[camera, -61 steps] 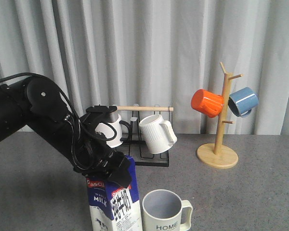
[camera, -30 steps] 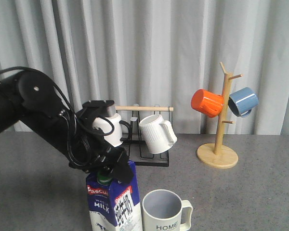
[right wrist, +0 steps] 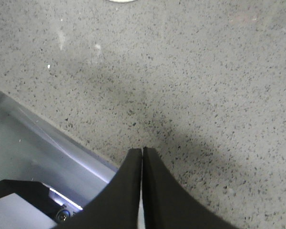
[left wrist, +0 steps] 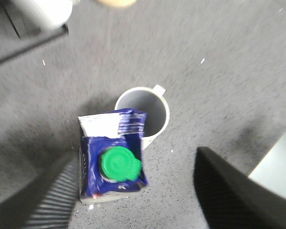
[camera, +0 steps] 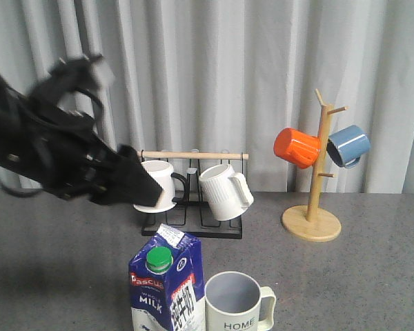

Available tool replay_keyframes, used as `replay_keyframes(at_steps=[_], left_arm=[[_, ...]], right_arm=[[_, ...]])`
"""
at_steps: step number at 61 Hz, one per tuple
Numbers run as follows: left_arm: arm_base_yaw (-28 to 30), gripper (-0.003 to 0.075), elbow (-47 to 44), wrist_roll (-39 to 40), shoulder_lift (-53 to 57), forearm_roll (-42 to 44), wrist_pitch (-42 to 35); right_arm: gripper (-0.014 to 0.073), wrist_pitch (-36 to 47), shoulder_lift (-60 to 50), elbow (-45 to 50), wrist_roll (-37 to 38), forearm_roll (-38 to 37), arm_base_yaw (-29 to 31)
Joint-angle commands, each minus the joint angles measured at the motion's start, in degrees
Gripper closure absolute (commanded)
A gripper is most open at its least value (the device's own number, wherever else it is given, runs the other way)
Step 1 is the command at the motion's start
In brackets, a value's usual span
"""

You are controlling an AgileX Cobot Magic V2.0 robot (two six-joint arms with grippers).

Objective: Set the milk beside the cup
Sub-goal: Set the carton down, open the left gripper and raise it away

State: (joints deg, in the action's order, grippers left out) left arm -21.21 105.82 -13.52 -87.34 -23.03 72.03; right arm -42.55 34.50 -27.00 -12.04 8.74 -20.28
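Front view: nearest the camera, the milk (camera: 167,293) is seen standing upright on the tabletop (camera: 345,276), its long axis vertical, with the cup (camera: 237,301) just beside it on the side toward the wooden mug tree (camera: 316,176); whether carton and cup touch cannot be told. Judged from this, the placing appears done. Above the milk, on the side away from the cup, the left gripper (camera: 127,185) is seen blurred and well clear of the carton. From the left wrist view the milk (left wrist: 113,160) is seen below the left gripper (left wrist: 133,191), green cap (left wrist: 117,163) up, and the fingers (left wrist: 229,191) are spread wide to either side of it with nothing held. The left arm is plainly the nearer to the milk; any regrasp would be made at a slant to the carton's upright axis. The right gripper (right wrist: 142,164) is seen only in its wrist view, fingers pressed together, empty, over bare tabletop. Farther behind the milk, a rack (camera: 193,224) holding two white mugs is seen, and farthest, the mug tree with an orange and a blue mug.
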Motion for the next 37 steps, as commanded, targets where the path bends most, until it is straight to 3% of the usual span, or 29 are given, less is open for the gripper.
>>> replay_keyframes(at_steps=[1,12,23,37], left_arm=[[-0.3,0.0392,1.8,0.5,6.3,0.3,-0.5],[-0.3,0.0729,0.7,0.1,13.8,5.5,-0.5],[-0.3,0.0728,-9.1,0.0,22.9,10.8,-2.8],[-0.3,0.0728,-29.1,2.6,38.5,13.8,-13.8]], right_arm=[[0.0599,5.3,0.2,-1.6,0.3,0.0,0.1],[0.0599,8.7,0.2,-1.6,3.8,0.0,0.1],[0.0599,8.3,0.2,-1.6,4.3,0.0,0.1],[0.0599,8.2,0.2,-1.6,4.3,0.0,0.1]])
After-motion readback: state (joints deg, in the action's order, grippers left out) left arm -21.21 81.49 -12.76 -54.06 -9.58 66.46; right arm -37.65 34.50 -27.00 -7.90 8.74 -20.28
